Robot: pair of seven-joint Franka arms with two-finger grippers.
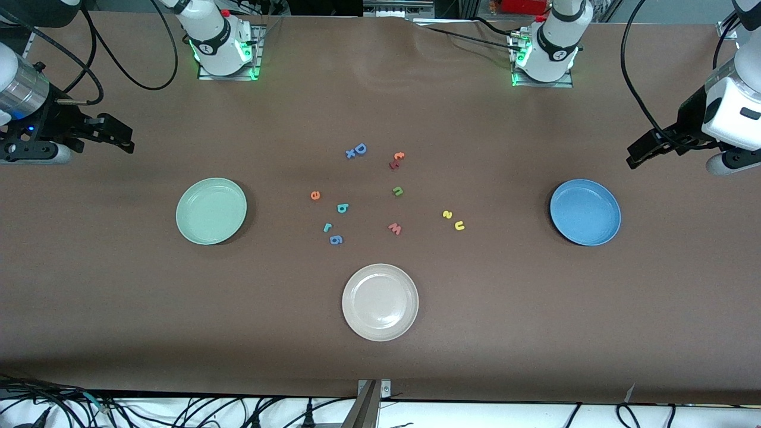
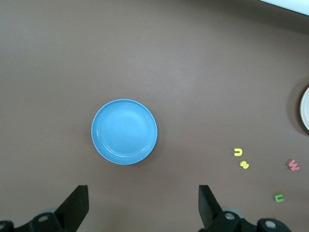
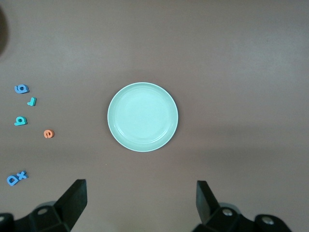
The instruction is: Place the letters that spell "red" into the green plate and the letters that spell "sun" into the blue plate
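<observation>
While both plates sit empty | left gripper and right gripper wide open, waiting | next: pick teal r for green plate.

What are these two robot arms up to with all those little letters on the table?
Nothing is being handled yet. The left gripper hangs open at its end of the table by the blue plate, the right gripper open by the green plate. Both plates hold nothing. The small letters, like the orange e and yellow u, lie scattered between them.
</observation>
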